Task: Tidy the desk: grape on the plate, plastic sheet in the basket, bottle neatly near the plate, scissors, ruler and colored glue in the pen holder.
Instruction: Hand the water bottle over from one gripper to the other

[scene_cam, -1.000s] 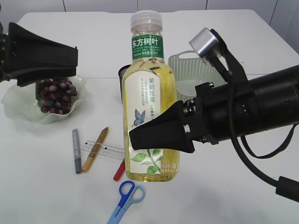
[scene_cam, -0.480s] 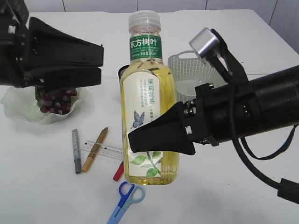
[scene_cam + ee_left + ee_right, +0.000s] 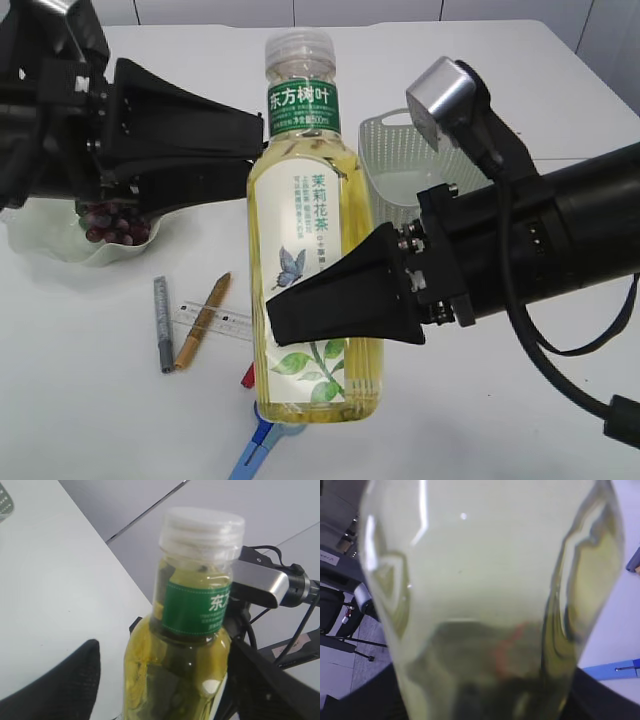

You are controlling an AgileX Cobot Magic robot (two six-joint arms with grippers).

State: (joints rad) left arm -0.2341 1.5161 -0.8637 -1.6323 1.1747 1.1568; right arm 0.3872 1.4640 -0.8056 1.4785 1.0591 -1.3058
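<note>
bottle [image 3: 315,230] gripped by right tool [image 3: 340,305] above white table [image 3: 90,410]; left tool [image 3: 215,130] open.

You now see the left tool [image 3: 245,165] reaching in from the plate side to the bottle [image 3: 313,250] neck; the bottle has moved toward the front, covering the scissors [image 3: 255,452].

The raised bottle [image 3: 315,230] and both arms are blocking the middle; bare table [image 3: 90,420] is lying open front-left
</note>
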